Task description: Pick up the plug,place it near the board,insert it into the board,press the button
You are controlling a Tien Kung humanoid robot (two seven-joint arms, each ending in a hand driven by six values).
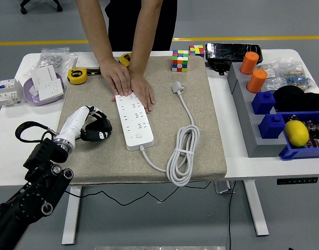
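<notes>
Plug: the white plug (177, 86) lies on the beige mat (201, 140), far side, right of the board, at the end of its cable. Nothing holds it.
Cable: the white cable (182, 156) runs near-ward from the plug, coils at the mat's near edge, then goes back to the board's near end.
Board: the white power strip (133, 121) lies lengthwise on the mat, left of centre. Its sockets look empty.
Person: stands at the far side; both of the person's hands (130, 86) press flat on the board's far end, seemingly to steady it.
Left hand: the robot's left hand (94, 127) sits over the mat just left of the board, fingers curled in a loose fist, grasping nothing that I can make out.
Right hand: not in view.
Button: I judge it is at the board's near end, but too small to be sure; I cannot tell if it is pressed.
Done: nothing, as far as I can see. The plug is not picked up.
Left: all four steps, namely lift the plug, bring it near the board, insert it, press the button.
Concern: the left hand is on the opposite side of the board from the plug, so it must cross over.
</notes>
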